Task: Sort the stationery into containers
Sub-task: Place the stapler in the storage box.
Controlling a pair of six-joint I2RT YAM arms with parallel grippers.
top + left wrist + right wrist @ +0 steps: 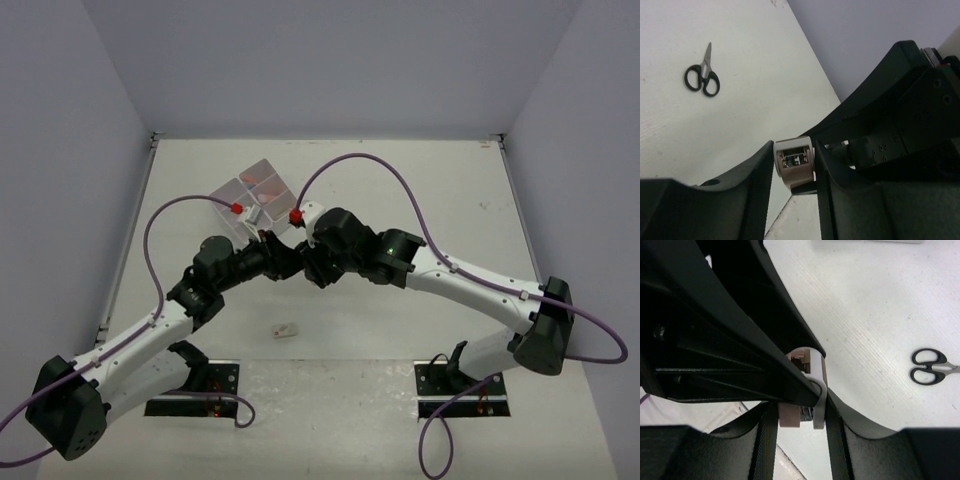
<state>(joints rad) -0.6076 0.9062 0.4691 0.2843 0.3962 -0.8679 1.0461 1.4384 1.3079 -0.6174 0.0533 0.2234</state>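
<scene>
Left claw stands closed on a small beige-and-white piece, with one finger pressed against each side of it. The piece is clear of the table. Block of four translucent containers sits on the table just beyond this claw and slightly to its left, with orange items showing in two bins. Loose pale eraser lies on the table on the near side of both claws, towards the arm bases and apart from them. Right claw meets the left claw tip to tip at mid-table and grips the same beige-and-white piece from the opposite side. Black-handled scissors lie flat on the table with blades shut, well apart from both claws and off to the right of the right claw's fingers in its wrist view.
</scene>
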